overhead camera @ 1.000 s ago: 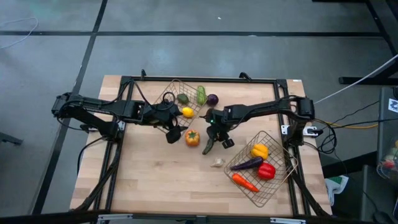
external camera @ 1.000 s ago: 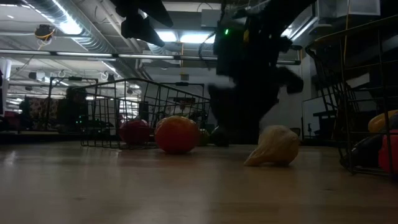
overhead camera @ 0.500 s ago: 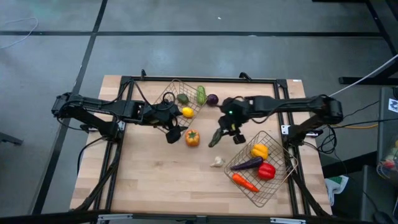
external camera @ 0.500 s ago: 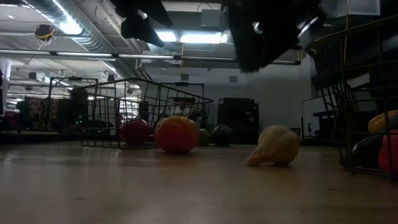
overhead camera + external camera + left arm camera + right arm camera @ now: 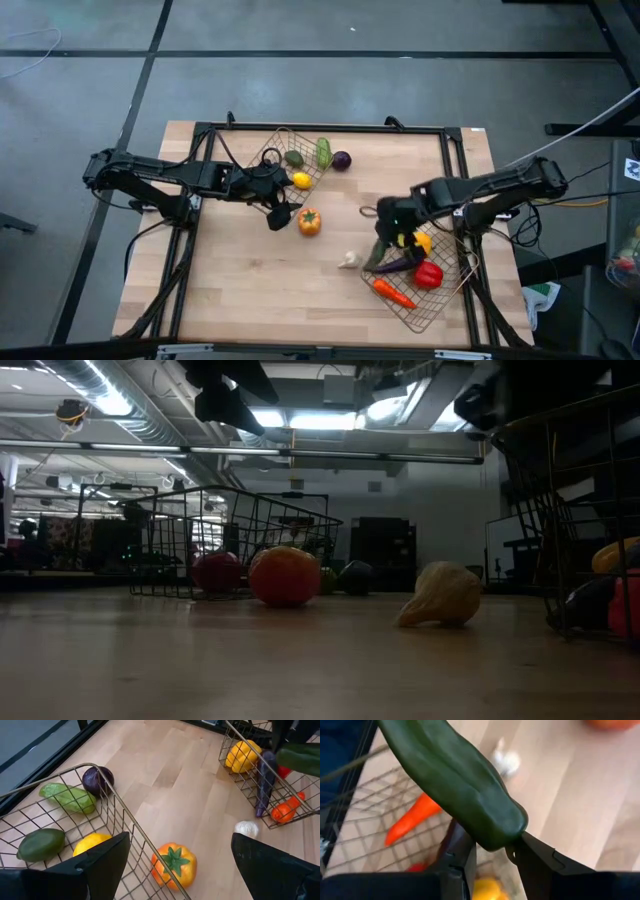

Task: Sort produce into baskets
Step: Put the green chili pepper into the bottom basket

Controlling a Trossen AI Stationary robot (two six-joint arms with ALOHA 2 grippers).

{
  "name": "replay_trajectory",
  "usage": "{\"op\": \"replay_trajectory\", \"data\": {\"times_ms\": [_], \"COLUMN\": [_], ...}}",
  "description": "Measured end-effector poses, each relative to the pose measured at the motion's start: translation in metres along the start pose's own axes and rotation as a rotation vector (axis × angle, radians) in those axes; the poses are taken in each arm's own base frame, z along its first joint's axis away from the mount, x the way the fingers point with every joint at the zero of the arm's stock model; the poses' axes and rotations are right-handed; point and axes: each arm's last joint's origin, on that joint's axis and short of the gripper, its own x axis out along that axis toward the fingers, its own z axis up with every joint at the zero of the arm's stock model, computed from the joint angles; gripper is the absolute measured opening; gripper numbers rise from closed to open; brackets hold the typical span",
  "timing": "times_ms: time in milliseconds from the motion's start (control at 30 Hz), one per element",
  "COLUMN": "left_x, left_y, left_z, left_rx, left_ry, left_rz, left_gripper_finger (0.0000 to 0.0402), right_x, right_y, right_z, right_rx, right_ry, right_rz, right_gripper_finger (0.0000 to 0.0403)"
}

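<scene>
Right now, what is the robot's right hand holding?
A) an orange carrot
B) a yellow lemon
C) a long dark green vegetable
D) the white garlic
C. The right wrist view shows the right hand shut on a long dark green vegetable, held over the basket on the robot's right, while the carrot lies in that basket and the garlic sits on the table.
</scene>
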Motion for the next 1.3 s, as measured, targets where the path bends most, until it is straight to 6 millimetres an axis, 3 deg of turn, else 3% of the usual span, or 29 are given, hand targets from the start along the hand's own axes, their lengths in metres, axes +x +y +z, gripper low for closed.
{"op": "replay_trajectory", "data": {"times_ms": [200,400,667,1167,1300], "left_x": [0.000,0.000,0.000,0.000,0.000], "left_y": [0.000,0.000,0.000,0.000,0.000], "left_z": [0.000,0.000,0.000,0.000,0.000], "left_rx": [0.000,0.000,0.001,0.000,0.000], "left_ry": [0.000,0.000,0.000,0.000,0.000], "left_rz": [0.000,0.000,0.000,0.000,0.000], "left_gripper_finger": [0.0343,0.0343,0.0343,0.0343,0.0343], "right_x": [0.004,0.020,0.040,0.040,0.040], "right_y": [0.029,0.042,0.041,0.040,0.040], "right_z": [-0.009,-0.029,-0.049,-0.049,-0.049], "right_rx": [0.037,0.104,0.158,0.154,0.161], "right_ry": [0.119,0.274,0.372,0.362,0.362], "right_rz": [0.019,0.002,-0.023,-0.056,-0.058], "right_gripper_finger": [0.0120,0.0120,0.0120,0.0121,0.0152]}}
